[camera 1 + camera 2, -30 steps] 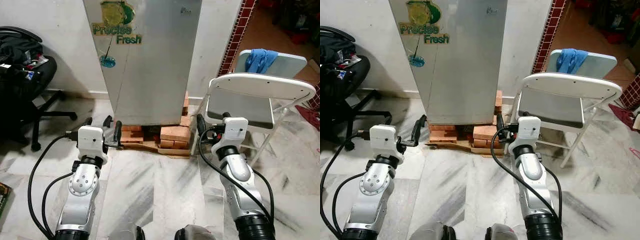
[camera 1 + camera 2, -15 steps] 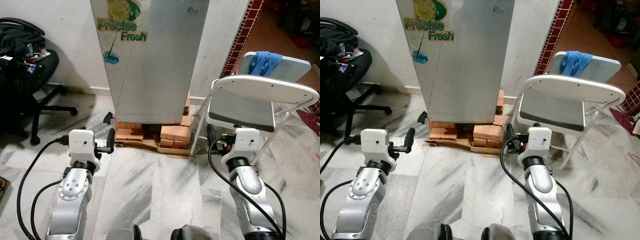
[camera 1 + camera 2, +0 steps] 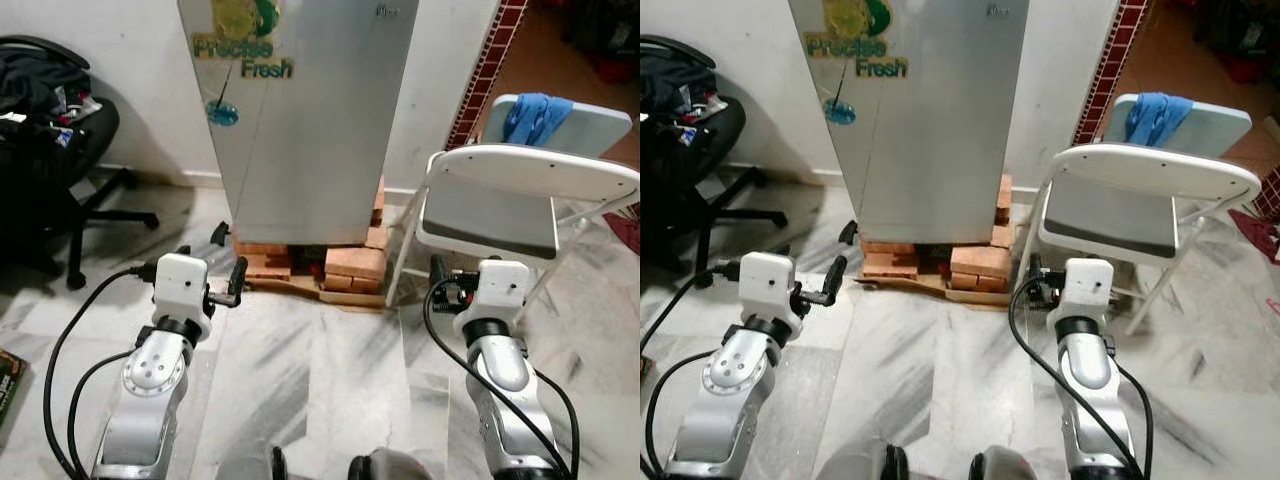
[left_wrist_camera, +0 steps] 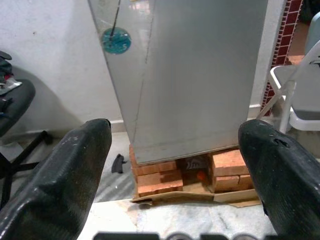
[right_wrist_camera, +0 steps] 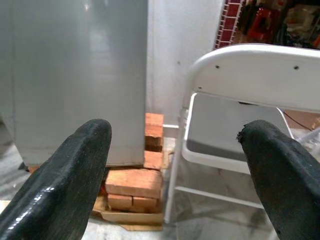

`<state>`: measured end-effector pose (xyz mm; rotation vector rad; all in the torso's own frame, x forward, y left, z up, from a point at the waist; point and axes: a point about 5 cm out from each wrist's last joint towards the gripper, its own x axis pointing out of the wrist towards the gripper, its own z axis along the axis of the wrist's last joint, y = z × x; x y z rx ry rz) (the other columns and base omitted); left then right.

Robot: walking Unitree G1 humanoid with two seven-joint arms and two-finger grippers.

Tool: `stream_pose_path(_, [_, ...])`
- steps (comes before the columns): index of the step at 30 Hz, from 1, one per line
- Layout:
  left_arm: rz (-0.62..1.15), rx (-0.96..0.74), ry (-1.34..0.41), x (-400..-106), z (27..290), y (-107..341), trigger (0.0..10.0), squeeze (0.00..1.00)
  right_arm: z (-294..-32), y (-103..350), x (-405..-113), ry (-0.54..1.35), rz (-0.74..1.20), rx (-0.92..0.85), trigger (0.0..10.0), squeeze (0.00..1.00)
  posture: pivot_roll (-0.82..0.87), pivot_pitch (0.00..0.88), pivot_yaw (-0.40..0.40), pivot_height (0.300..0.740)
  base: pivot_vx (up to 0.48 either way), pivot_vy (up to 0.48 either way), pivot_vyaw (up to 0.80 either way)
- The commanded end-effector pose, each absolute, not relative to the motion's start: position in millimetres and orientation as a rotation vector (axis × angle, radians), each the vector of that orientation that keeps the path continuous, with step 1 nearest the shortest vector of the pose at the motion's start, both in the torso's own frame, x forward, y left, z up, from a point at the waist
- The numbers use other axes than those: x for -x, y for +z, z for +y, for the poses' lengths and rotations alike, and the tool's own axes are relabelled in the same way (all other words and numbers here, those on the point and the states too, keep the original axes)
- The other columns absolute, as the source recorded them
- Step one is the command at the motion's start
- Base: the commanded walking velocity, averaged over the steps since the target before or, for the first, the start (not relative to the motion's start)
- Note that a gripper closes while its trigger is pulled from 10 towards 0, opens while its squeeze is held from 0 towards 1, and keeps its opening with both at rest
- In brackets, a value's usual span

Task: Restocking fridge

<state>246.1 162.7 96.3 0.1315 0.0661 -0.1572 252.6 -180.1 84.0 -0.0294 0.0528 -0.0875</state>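
A tall silver fridge (image 3: 310,120) stands ahead against the wall with its door shut. A green "Precise Fresh" sticker (image 3: 243,58) is on the door. The fridge rests on stacked red bricks (image 3: 352,265) over cardboard. My left gripper (image 3: 212,275) is held low in front of the fridge's left corner, well short of it. Its fingers (image 4: 75,170) are spread wide and hold nothing. My right gripper (image 3: 440,285) hovers before the gap between fridge and chair. It is open too, its fingers (image 5: 70,175) far apart with nothing between them.
A white folding chair (image 3: 530,170) stands close on the right, next to the fridge. Behind it a blue cloth (image 3: 535,115) lies on another white seat. A black office chair (image 3: 50,130) piled with bags is at the left. The floor is marble.
The whole view has shifted a little, so the camera moved. The right arm sits slightly lower in the picture than half a second ago. Both grippers remain open.
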Motion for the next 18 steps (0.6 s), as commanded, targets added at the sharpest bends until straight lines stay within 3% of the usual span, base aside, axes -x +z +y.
stream_pose_path(1, [0.08, -0.154, -0.14, -245.6, 169.6, 96.1, 10.0, 0.0, -178.9, 78.0, -251.7, -0.098, 0.081, -0.003, 10.0, 0.0, 0.0, 0.073, 0.022, 0.74, 0.0, 0.476, 0.0])
stream_pose_path(14, [0.038, -0.121, -0.105, -250.7, 172.4, 102.9, 10.0, 0.0, -180.0, 79.6, -255.1, -0.097, 0.075, -0.017, 10.0, 0.0, 0.01, 0.09, 0.013, 0.74, 0.0, 0.48, -0.74])
stream_pose_path(18, [0.021, -0.135, -0.082, -251.7, 173.1, 104.6, 10.0, 0.0, -181.1, 81.3, -256.1, -0.098, 0.067, -0.013, 10.0, 0.0, 0.01, 0.094, 0.009, 0.74, 0.0, 0.48, 0.0])
